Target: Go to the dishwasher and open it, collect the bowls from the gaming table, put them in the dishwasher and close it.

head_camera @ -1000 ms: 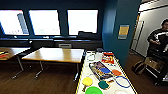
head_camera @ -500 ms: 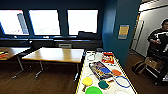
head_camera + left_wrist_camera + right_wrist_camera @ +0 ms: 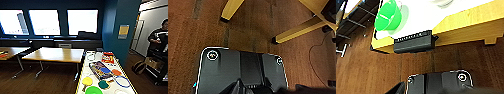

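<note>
The long white-topped bench (image 3: 86, 67) ran straight away from the robot with its long axis pointing ahead, its near end to the front right, so the right arm was judged nearer to what lay on it than the left, which hung over brown floor (image 3: 198, 27) near yellow furniture legs (image 3: 294, 32). On the bench a green bowl (image 3: 93, 90) sat at the near end, seen from the right wrist as an empty green bowl (image 3: 388, 15) close to the bench's corner, with a yellow bowl (image 3: 87, 80) just beyond it. Whether either end effector was released or clenched could not be told, and no dishwasher could be made out.
</note>
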Robot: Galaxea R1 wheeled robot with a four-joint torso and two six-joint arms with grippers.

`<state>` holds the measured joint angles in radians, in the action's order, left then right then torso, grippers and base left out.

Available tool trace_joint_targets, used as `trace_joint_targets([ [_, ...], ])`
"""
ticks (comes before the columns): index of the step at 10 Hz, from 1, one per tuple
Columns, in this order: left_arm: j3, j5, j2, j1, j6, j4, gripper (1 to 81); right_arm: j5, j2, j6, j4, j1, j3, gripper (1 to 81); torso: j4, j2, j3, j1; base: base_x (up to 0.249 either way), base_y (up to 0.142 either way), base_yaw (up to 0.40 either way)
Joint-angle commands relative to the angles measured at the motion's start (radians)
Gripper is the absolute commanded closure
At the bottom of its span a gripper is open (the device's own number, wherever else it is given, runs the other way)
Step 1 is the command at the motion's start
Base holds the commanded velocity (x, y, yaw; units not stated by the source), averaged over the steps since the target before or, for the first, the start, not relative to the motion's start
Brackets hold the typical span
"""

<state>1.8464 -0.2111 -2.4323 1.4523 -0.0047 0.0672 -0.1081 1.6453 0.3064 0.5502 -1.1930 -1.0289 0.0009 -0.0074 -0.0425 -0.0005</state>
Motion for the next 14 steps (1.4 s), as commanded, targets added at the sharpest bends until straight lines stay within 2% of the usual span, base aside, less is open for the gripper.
trace_joint_targets([
  [1, -0.001, 0.041, 0.015, -0.053, -0.005, -0.003, 1.0, 0.061, -0.089, 0.002, 0.033, 0.104, 0.029, 1.0, 0.000, 0.000, -0.031, 0.001, 0.000, 0.000, 0.000],
  [2, 0.005, 0.042, 0.005, -0.053, -0.005, -0.003, 1.0, 0.088, -0.105, 0.002, 0.063, 0.133, 0.023, 1.0, 0.000, 0.000, -0.012, 0.001, 0.000, 0.000, 0.000],
  [5, 0.024, 0.045, -0.012, -0.051, -0.003, -0.001, 1.0, 0.156, -0.114, 0.002, 0.152, 0.233, -0.008, 1.0, 0.000, 0.000, -0.020, 0.001, 0.000, 0.000, 0.000],
  [7, 0.025, 0.045, -0.013, -0.051, -0.003, -0.001, 1.0, 0.280, -0.109, 0.002, 0.223, 0.316, -0.109, 1.0, 0.000, 0.000, -0.020, 0.001, 0.000, 0.000, 0.000],
  [8, 0.031, 0.045, -0.018, -0.051, -0.005, -0.001, 1.0, 0.339, -0.099, 0.002, 0.232, 0.351, -0.159, 1.0, 0.000, 0.000, -0.020, 0.001, 0.000, 0.000, 0.000],
  [9, 0.036, 0.045, -0.024, -0.051, -0.005, -0.001, 1.0, 0.364, -0.083, 0.002, 0.232, 0.365, -0.180, 1.0, 0.000, 0.000, -0.020, 0.001, 0.000, 0.000, 0.000],
  [11, 0.044, 0.047, -0.031, -0.051, -0.005, -0.001, 1.0, 0.375, -0.042, 0.000, 0.234, 0.382, -0.216, 1.0, 0.000, 0.000, -0.020, 0.001, 0.000, 0.000, 0.000],
  [14, 0.050, 0.045, -0.038, -0.051, -0.005, -0.001, 1.0, 0.441, 0.021, 0.000, 0.234, 0.445, -0.301, 1.0, 0.000, 0.000, -0.020, 0.001, 0.000, 0.000, 0.000],
])
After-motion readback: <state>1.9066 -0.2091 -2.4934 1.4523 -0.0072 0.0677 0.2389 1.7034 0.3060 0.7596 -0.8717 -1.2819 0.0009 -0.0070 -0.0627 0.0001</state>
